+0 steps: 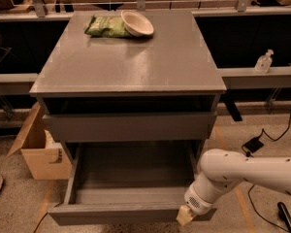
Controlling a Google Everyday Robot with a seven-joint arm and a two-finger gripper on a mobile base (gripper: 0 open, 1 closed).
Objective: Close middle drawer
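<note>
middle drawer (131, 191): 2nd in the cabinet (131, 67), pulled far out toward the camera, grey box interior fully exposed. Its flat front runs along the bottom of the view.

Handling, my read: rigid panel box, no contents visible, so light. It should run on slides with low, steady resistance. No handle, so nothing to grip. Push flat on the front face, ideally near centre. An off-centre push at the right end may rack it on the slides.

upper drawer front (128, 126) sits just above and overhangs the back of the open box. It is set back with a dark gap under the cabinet top.

gripper (185, 216): at the right end of the middle drawer's front, low, touching or just beside the face; can't tell which. Can't tell how far it's open. It does not appear to hold anything. The white arm (242, 171) comes in from the right.

On the cabinet top, far edge: bowl (137, 23) touching a green bag (105, 27). Left of the cabinet on the floor: cardboard box (39, 154). Neither blocks the drawer path.
</note>
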